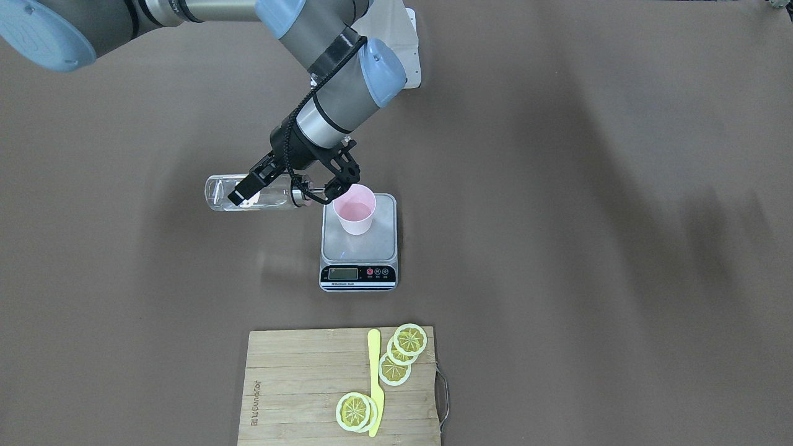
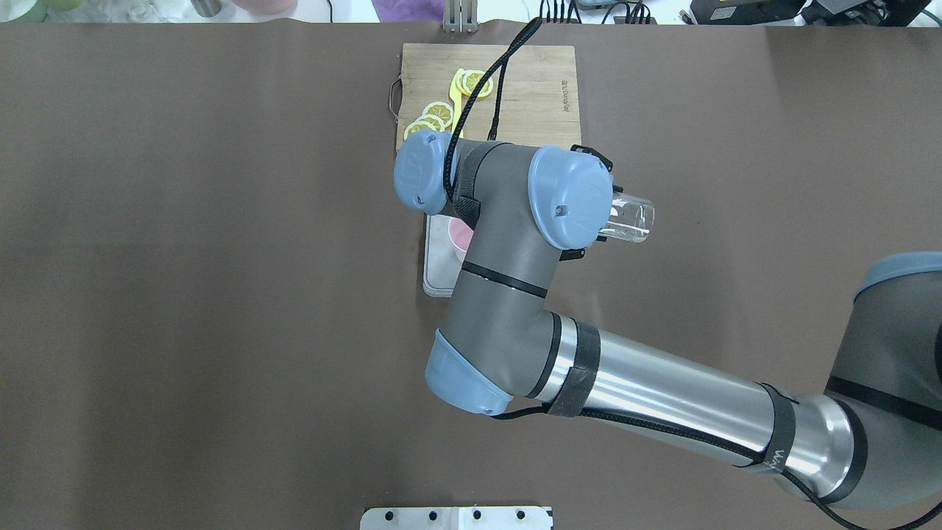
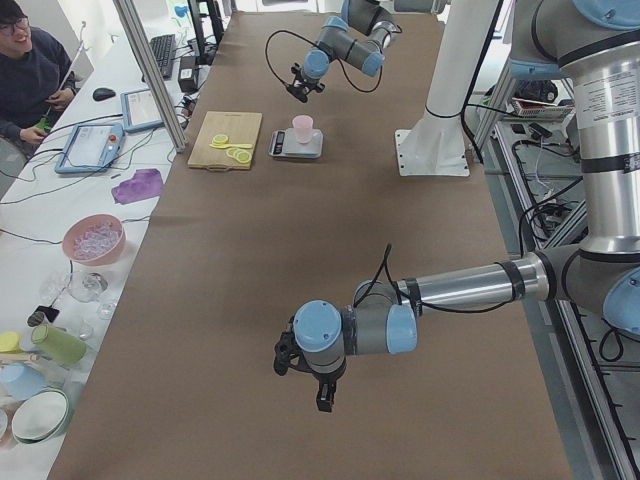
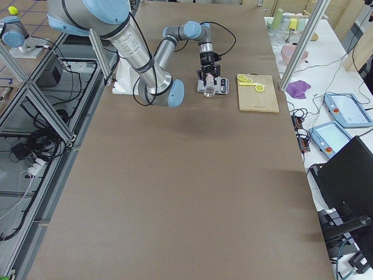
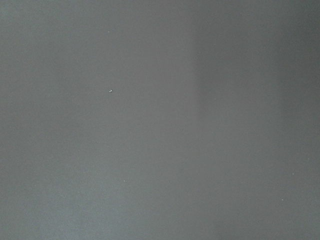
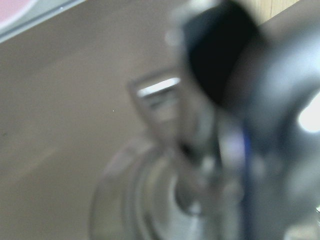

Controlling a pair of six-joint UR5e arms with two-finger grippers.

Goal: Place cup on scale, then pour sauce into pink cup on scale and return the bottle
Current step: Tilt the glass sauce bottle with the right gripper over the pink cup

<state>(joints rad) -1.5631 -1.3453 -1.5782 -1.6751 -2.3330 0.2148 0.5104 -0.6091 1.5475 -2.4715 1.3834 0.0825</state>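
The clear glass bottle [image 1: 217,193] lies roughly level above the worktop [image 1: 557,248], pinched by the right pincer [image 1: 288,186], with its metal spout at the rim of the pink cup [image 1: 354,214]. The cup stands upright on the robot-side part of the scale [image 1: 384,241]. The bamboo cutting board [image 1: 297,371], which carries lemon slices [image 1: 403,353] and a yellow knife [image 1: 374,384], lies apart from the scale. The left pincer [image 3: 318,385] hangs over bare worktop well away, and it is spread wide open.
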